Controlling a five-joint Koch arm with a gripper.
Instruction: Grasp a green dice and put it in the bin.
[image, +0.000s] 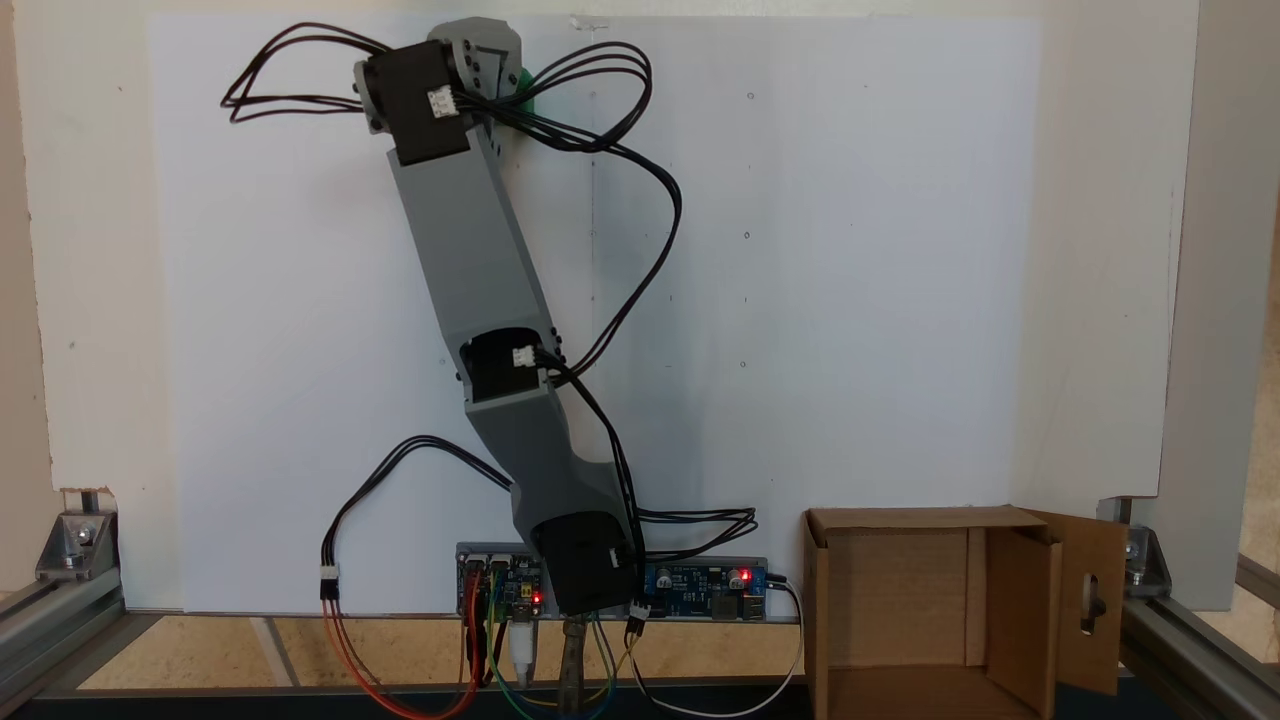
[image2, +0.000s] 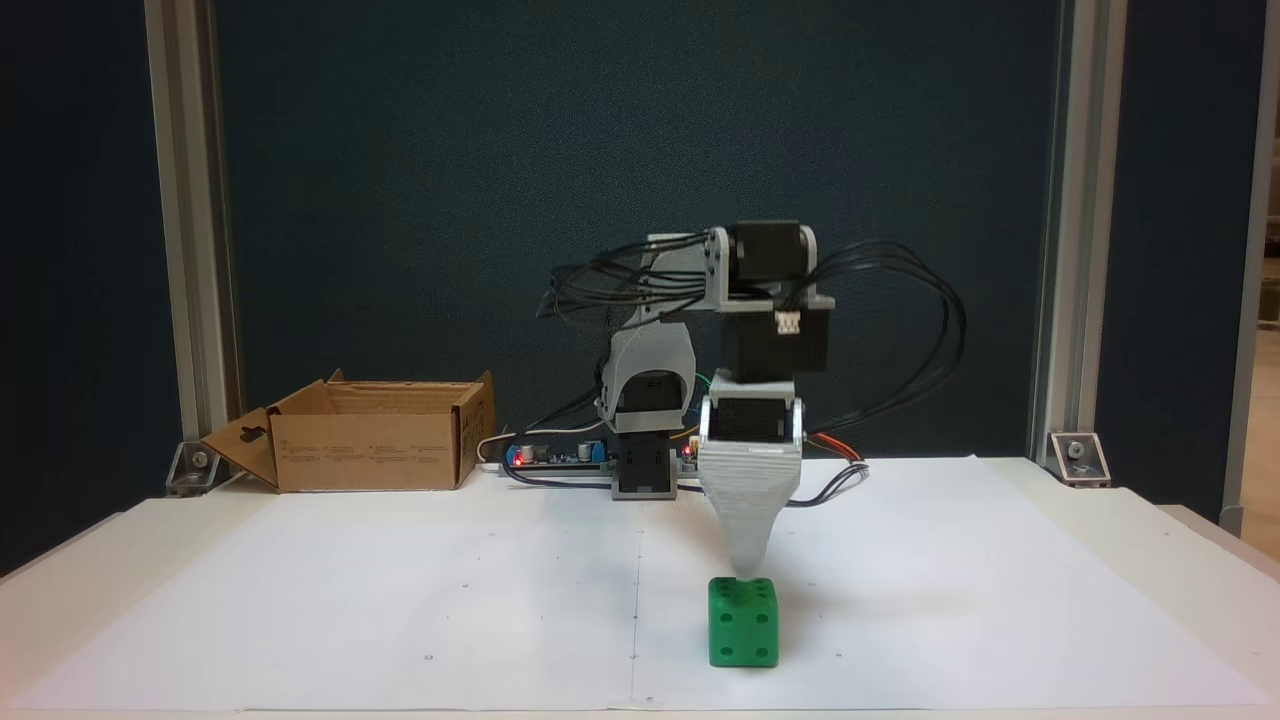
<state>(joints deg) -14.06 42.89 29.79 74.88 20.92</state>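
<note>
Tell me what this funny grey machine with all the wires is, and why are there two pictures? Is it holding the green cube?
It is a small robot arm with motors at its joints; the black wires carry power and signals to them. At its end is a gripper, a pincer for picking things up.

One fixed view looks down from above, so you see the arm's back. The other looks from the front, level with the table.

On the white paper sits a green dice. From the front, the gripper's tip is right at the top of the dice, which rests on the paper. Only one pointed tip shows, so I cannot tell if the pincer is open or shut, but it is not gripping the dice.

The brown cardboard box beside the arm's base is the bin where the dice should go. It looks empty.
</note>
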